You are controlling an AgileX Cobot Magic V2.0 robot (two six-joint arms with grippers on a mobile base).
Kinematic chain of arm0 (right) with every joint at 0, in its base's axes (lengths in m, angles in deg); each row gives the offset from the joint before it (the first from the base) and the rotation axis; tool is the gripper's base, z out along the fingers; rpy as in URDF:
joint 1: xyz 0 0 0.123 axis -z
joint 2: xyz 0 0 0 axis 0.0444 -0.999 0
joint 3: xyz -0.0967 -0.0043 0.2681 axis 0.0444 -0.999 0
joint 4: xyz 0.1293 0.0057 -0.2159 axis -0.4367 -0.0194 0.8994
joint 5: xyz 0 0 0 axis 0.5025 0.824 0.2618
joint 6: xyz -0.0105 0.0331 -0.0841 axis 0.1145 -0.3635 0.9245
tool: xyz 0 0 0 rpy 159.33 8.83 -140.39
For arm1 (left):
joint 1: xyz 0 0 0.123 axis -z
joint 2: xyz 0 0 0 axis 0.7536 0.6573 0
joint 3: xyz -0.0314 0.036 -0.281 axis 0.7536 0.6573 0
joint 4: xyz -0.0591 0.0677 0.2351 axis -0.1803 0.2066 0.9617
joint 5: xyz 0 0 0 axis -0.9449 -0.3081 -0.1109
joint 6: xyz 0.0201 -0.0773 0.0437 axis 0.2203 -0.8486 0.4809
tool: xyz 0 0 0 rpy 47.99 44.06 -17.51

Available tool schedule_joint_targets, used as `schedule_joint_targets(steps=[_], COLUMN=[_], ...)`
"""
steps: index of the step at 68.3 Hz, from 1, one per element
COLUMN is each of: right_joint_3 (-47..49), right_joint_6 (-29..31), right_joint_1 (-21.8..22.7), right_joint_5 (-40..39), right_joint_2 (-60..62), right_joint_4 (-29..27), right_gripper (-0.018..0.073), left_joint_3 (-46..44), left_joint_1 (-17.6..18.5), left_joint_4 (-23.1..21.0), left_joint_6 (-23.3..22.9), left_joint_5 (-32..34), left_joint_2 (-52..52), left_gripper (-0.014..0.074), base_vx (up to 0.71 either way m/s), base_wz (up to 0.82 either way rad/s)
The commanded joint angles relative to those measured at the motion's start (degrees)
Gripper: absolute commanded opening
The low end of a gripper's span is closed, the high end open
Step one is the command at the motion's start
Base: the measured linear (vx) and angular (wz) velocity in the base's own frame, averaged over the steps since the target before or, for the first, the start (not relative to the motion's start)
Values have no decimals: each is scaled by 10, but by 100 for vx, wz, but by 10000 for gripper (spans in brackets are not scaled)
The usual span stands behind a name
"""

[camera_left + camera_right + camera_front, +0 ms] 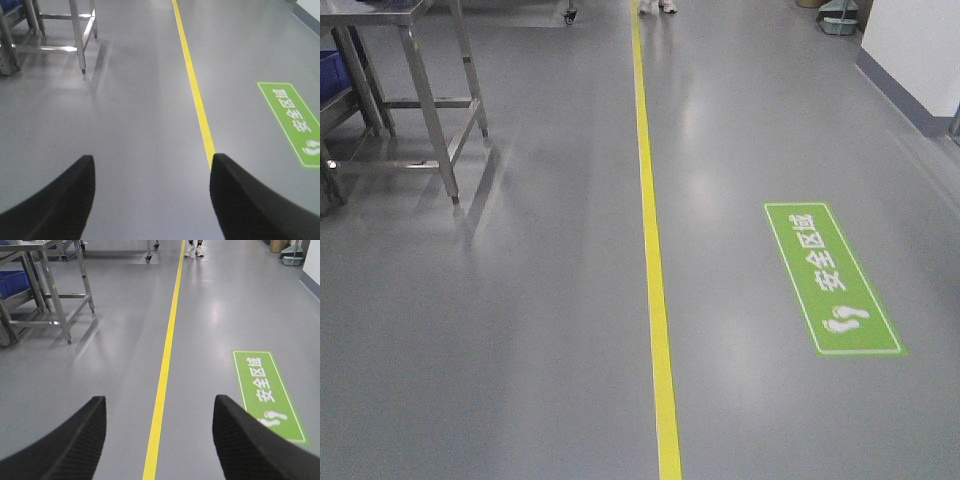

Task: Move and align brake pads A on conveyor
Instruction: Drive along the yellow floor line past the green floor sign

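The brake pads A and the conveyor are out of view in every view. My left gripper (151, 162) is open, its two black fingers wide apart over bare grey floor with nothing between them. My right gripper (159, 402) is open as well, its fingers spread above the floor with the yellow line running between them and nothing held. In the front view neither gripper shows.
A yellow floor line (651, 240) runs away from me down the grey floor. A green floor sign (830, 280) with white characters lies to its right. A steel-legged table (415, 90) with a blue bin (15, 282) stands at the left. A person's feet (194, 250) show far ahead.
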Motion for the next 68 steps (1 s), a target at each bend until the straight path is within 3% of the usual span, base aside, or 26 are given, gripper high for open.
schedule_joint_targets(steps=[1,68], right_joint_3=[15,15], right_joint_6=[4,4], right_joint_1=[3,3], right_joint_5=[-40,-40], right_joint_2=[-5,-5], right_joint_4=[4,4], right_gripper=[454,454], left_joint_3=[-16,-16], left_joint_1=[3,3], left_joint_4=[-4,-4], left_joint_6=[-3,-3], left_joint_5=[42,42], left_joint_2=[5,6], left_gripper=[461,461], base_vx=[68,68], base_wz=[3,-2])
